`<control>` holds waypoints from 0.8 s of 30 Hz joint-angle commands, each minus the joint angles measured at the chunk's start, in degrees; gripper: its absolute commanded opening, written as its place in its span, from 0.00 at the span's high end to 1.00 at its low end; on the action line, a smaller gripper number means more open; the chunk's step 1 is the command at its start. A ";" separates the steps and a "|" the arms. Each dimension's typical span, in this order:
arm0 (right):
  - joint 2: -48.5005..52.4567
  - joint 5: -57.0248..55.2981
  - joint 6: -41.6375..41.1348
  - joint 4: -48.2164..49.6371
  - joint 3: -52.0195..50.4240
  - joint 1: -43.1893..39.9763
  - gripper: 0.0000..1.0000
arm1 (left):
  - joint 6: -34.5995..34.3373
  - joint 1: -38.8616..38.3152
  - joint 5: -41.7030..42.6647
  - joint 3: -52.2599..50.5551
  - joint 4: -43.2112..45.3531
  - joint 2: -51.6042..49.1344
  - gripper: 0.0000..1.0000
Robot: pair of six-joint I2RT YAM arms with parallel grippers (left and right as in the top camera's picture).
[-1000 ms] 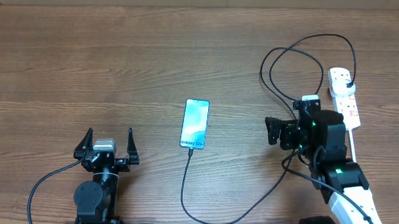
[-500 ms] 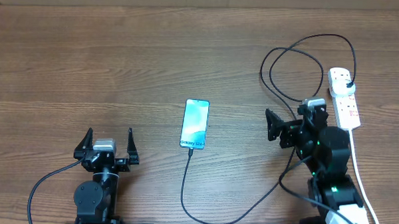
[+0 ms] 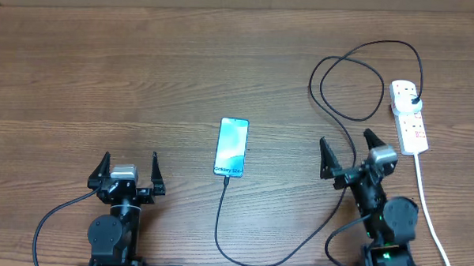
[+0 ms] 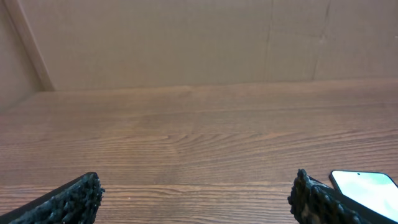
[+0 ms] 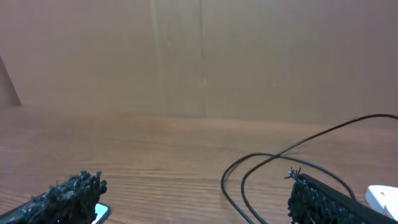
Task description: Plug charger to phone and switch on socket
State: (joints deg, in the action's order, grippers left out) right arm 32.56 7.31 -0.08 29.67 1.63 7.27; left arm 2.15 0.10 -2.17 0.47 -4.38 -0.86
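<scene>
The phone [image 3: 231,147] lies flat mid-table with its light blue screen up. The tip of the charger [image 3: 220,219], a thin black cable, sits against the phone's near end. The cable runs along the front edge, loops at the right and ends in a black plug [image 3: 413,100] seated in the socket [image 3: 409,122], a white strip. My right gripper [image 3: 346,141] is open and empty, left of the socket. My left gripper [image 3: 130,159] is open and empty, left of the phone. The right wrist view shows the cable loops [image 5: 267,168] between its fingers [image 5: 323,202].
The socket's thick white cord [image 3: 424,195] runs down the right side past my right arm toward the front edge. A brown cardboard wall [image 4: 186,43] closes the far side of the wooden table [image 3: 105,73]. The phone's corner [image 4: 367,186] peeks beside the left gripper's right finger.
My right arm has risen a little to the left of the socket, and its gripper has swung from facing left to facing the far side. The left arm stayed still.
</scene>
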 commanded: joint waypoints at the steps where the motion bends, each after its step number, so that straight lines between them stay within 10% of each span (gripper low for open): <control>1: -2.14 1.44 -0.09 2.14 -1.16 0.28 0.00 | 1.53 0.26 0.28 -0.20 0.07 0.61 0.01; 24: -17.70 0.48 0.17 -26.64 -1.16 0.28 0.00 | 1.53 0.26 0.28 -0.20 0.07 0.61 0.00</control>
State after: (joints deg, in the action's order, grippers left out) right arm 17.02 8.54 -0.21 3.90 1.06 7.27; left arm 2.15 0.10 -2.17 0.47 -4.38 -0.86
